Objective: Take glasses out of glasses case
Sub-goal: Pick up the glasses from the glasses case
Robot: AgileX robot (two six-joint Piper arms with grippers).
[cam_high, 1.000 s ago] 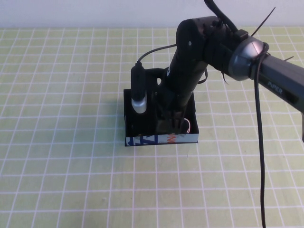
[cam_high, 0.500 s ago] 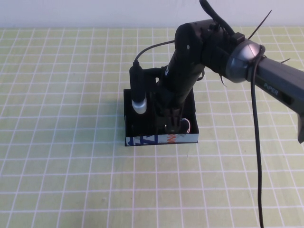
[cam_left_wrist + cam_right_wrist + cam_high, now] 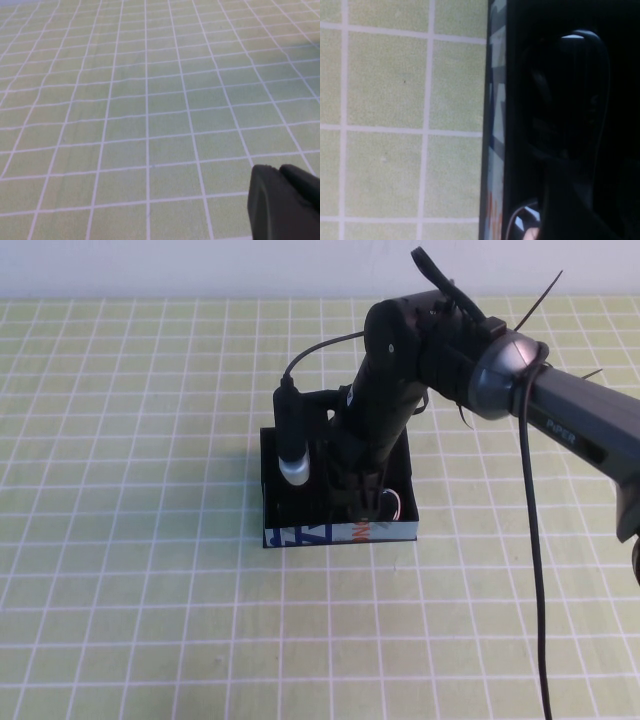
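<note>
On right arm point(image 3: 585, 435), "PiPER" lettering

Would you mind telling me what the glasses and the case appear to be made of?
Glasses: likely glossy black plastic, given the bright highlight on the rim. Case: probably printed cardboard; thin flat walls, white front strip with blue and orange print. The right gripper reaches into the case; the left gripper hangs over bare mat.

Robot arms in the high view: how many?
1. The right arm reaches from the right, its right pincer down inside the glasses case. The left arm is outside that view; only the left pincer shows, in its wrist view.
</note>
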